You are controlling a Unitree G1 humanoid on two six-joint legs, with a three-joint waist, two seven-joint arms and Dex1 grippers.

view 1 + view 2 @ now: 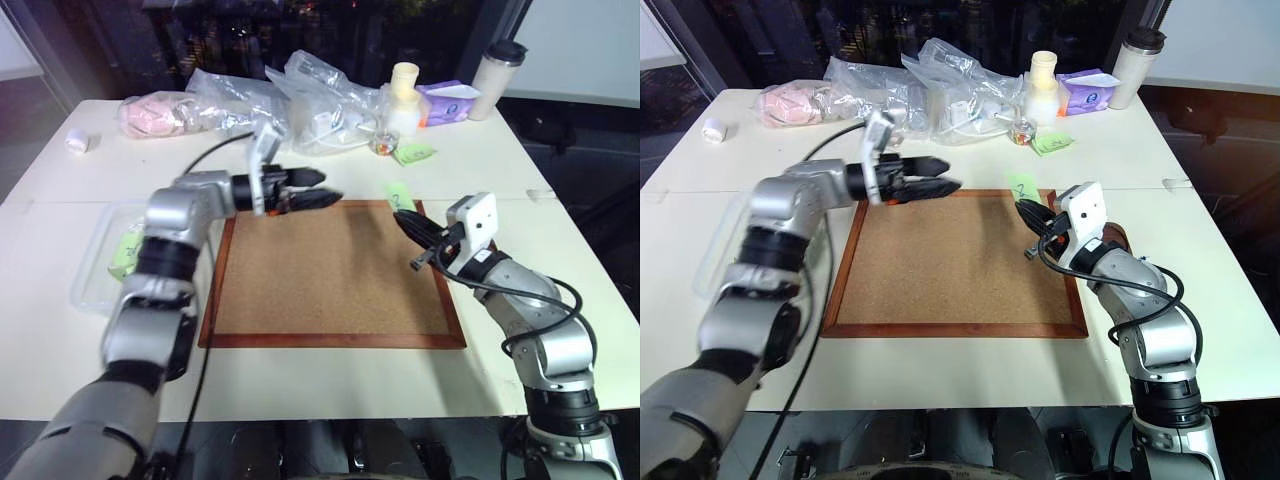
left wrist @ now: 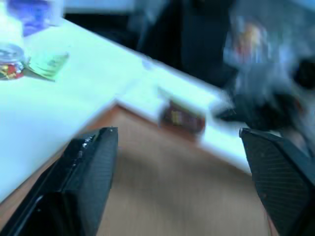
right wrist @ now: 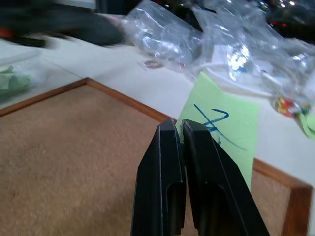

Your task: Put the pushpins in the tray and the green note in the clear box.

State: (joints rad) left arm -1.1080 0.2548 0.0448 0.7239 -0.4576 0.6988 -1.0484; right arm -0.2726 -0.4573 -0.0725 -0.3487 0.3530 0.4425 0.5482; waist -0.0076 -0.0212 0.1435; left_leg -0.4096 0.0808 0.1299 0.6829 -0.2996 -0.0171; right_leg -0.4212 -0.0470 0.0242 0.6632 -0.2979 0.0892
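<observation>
The green note, scribbled in blue, sticks up from the tips of my right gripper, which is shut on its near edge. It hangs just above the far right corner of the cork board. My left gripper hovers open over the board's far left edge, pointing right, with nothing between its fingers. The clear box lies on the table left of the board with a green slip inside. The reddish-brown tray sits just past the board's right side, partly behind my right wrist. The pushpins are in the small glass jar beyond the board.
Another green note lies on the table beyond the board, beside a small glass jar. Wrinkly plastic bags, a pink bundle, a white bottle, a purple pack and a tumbler line the far edge.
</observation>
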